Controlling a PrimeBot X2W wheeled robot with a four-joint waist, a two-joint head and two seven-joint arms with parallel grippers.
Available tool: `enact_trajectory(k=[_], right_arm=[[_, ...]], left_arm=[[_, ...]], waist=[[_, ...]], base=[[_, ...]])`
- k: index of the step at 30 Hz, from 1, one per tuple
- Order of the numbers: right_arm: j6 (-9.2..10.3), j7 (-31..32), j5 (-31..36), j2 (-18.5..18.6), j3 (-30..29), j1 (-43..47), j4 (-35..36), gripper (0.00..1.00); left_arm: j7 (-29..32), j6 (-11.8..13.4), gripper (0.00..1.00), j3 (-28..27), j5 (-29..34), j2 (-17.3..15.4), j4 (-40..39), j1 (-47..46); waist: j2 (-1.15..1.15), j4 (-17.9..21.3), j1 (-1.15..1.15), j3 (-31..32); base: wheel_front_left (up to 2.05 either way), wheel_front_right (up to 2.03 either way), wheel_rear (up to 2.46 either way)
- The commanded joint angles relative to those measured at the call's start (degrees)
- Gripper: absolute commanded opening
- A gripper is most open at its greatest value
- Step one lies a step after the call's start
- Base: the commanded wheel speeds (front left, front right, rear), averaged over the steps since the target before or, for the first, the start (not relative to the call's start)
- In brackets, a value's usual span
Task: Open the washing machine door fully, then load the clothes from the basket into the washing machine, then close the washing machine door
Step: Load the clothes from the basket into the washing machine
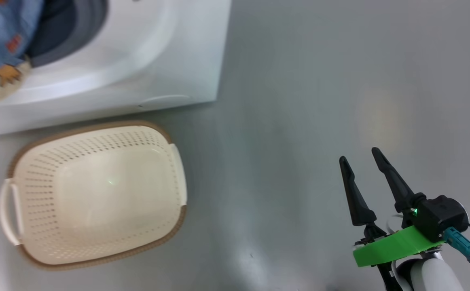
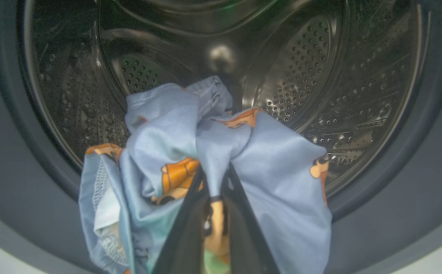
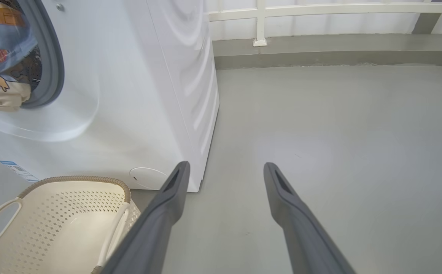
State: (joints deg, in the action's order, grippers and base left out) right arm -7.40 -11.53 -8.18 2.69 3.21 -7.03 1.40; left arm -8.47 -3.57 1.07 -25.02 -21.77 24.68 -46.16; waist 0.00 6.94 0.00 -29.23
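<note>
**Clothes to be carried deeper before release**

The washing machine (image 3: 137,95) is open, and the basket (image 1: 37,173) lies empty on the floor. The clothes (image 2: 282,171) are held at the drum (image 2: 339,95) mouth, pinched by the closed left fingers (image 2: 183,239). They should be carried well inside before being let go, so that nothing is left draped over the rim. The right fingers (image 1: 356,198) are spread wide and hold nothing.

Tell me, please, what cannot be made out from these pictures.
- Left pincer: left wrist view, tips buried in light-blue printed fabric garments.
- Blue label sticker on white boxy washing machine: right wrist view, print too small.
- Cream perforated plastic basket: right wrist view, cut by bottom edge.
</note>
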Motion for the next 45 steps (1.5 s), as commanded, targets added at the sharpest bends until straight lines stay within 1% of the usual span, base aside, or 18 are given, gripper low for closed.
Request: enact_trajectory(k=[1, 5, 7, 8, 9, 14, 20, 24, 25, 34, 40, 45], right_arm=[[-0.09, -1.0, -1.2, 0.2, 1.9, -0.7, 0.6, 1.0], [-0.09, -2.1, -2.4, 0.2, 3.0, -1.6, -0.7, 1.0], [-0.09, -2.3, -2.7, 0.2, 3.3, -1.8, -1.0, 1.0], [-0.09, -2.7, -3.2, 0.2, 3.8, -2.2, -1.6, 1.0], [-0.09, -2.8, -3.5, 0.2, 4.0, -2.4, -1.9, 1.0], [-0.09, -3.3, -4.6, 0.2, 5.1, -3.2, -3.0, 1.0], [-0.09, -3.4, -6.1, 0.2, 6.6, -3.7, -3.3, 1.0], [-0.09, -3.5, -6.8, 0.2, 7.0, -3.8, -2.8, 1.0], [-0.09, -3.5, -7.1, 0.2, 7.3, -3.9, -2.6, 1.0], [-0.09, -3.5, -8.7, 0.2, 8.6, -4.7, -1.9, 1.0], [-0.09, -3.5, -9.3, 0.2, 9.2, -5.6, -1.9, 1.0], [-0.09, -3.5, -9.3, 0.2, 9.2, -6.0, -1.9, 1.0]], left_arm=[[0.7, -0.3, 0.0, -1.8, 0.6, -4.1, 0.1, -3.7], [1.5, -0.5, 0.0, -1.7, 1.2, -6.5, 3.8, -9.5], [1.6, -0.6, 0.0, -1.7, 1.4, -7.1, 4.8, -11.0], [1.4, -0.6, 0.0, -1.7, 1.8, -8.3, 6.9, -14.1], [1.3, -0.6, 0.0, -1.6, 2.0, -8.7, 7.8, -15.6], [0.0, -0.8, 0.0, -0.4, 3.8, -10.7, 12.3, -22.8], [-2.2, -0.3, 0.0, 0.8, 5.5, -11.7, 18.0, -30.3], [-2.2, -0.9, 0.0, 1.7, 6.4, -13.8, 21.5, -35.9], [-1.9, -1.4, 0.0, 2.2, 6.9, -15.1, 23.1, -39.0], [-0.4, -2.6, 0.0, 5.8, 10.1, -20.1, 28.2, -51.7], [-1.9, -1.7, 0.0, 6.9, 11.4, -20.9, 31.0, -57.4], [-1.6, -2.7, 0.0, 8.9, 11.6, -20.1, 34.0, -58.5]], waist=[[0.0, 4.7, 0.0, -5.0], [0.0, 7.0, 0.0, -7.2], [0.0, 7.6, 0.0, -7.6], [0.0, 8.7, 0.0, -8.5], [0.0, 9.2, 0.0, -8.9], [0.0, 11.5, 0.0, -11.1], [0.0, 13.7, 0.0, -13.1], [0.0, 15.0, 0.0, -14.5], [0.0, 15.6, 0.0, -15.2], [0.0, 17.1, 0.0, -18.6], [0.0, 17.3, 0.0, -19.8], [0.0, 16.9, 0.0, -20.3]], base=[[0.0, 0.0, 0.0], [0.0, 0.0, 0.0], [0.0, 0.0, 0.0], [0.0, 0.0, 0.0], [0.0, 0.0, 0.0], [0.0, 0.0, 0.0], [0.0, 0.0, 0.0], [0.0, 0.0, 0.0], [0.0, 0.0, 0.0], [0.0, 0.0, 0.0], [0.0, 0.0, 0.0], [0.0, 0.0, 0.0]])
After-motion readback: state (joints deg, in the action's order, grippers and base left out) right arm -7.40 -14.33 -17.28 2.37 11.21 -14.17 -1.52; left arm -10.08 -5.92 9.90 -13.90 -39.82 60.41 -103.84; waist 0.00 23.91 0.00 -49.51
